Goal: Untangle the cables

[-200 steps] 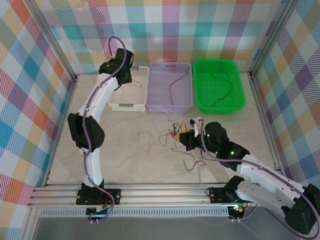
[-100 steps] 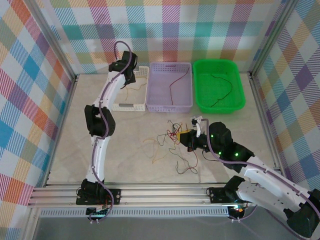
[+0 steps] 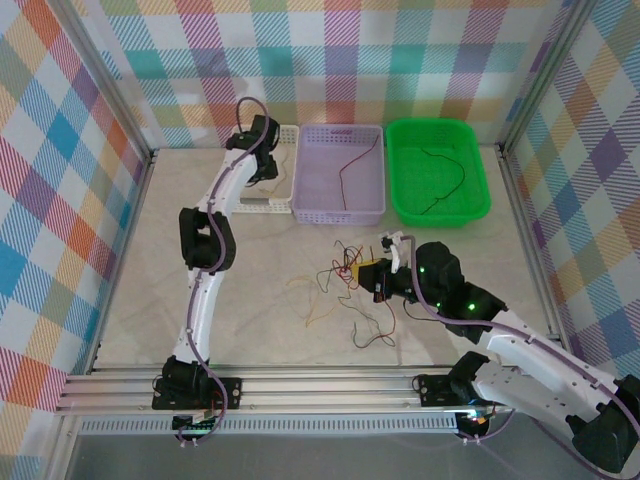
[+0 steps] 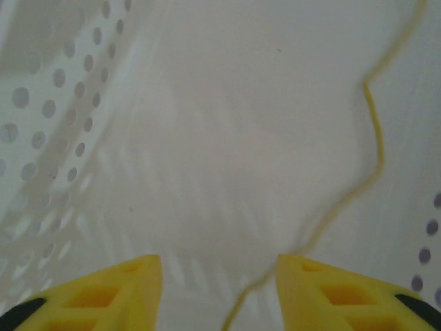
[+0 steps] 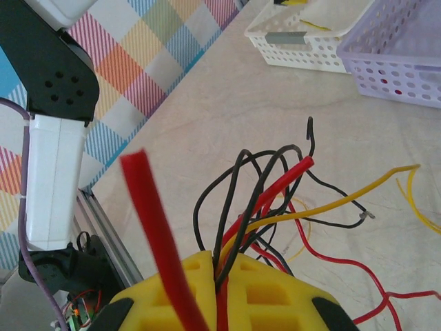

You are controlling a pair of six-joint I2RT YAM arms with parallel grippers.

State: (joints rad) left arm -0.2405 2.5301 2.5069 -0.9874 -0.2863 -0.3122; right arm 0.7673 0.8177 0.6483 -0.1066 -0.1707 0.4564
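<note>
1. The left gripper (image 4: 219, 289) hangs in the white basket (image 4: 62, 103), jaws apart, gripping nothing. A yellow wire (image 4: 375, 158) runs between its fingers and may snag and ride out on the lift.
2. The right gripper (image 5: 220, 276) is clamped on the cables (image 3: 345, 290), mid-frame in the top view. With several strands pinched together, a pull may tighten the knot or drag the lot.
3. Upper frame: the lilac basket (image 3: 340, 215) holds a red wire (image 3: 350, 170), the green basket (image 3: 440, 218) a black wire (image 3: 445, 180). The path to them looks open.

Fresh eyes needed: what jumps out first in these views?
The right gripper is shut on a bundle of red, black and yellow cables at mid-table. At the far left, the left gripper hangs open over the white basket, a yellow cable on its floor.
</note>
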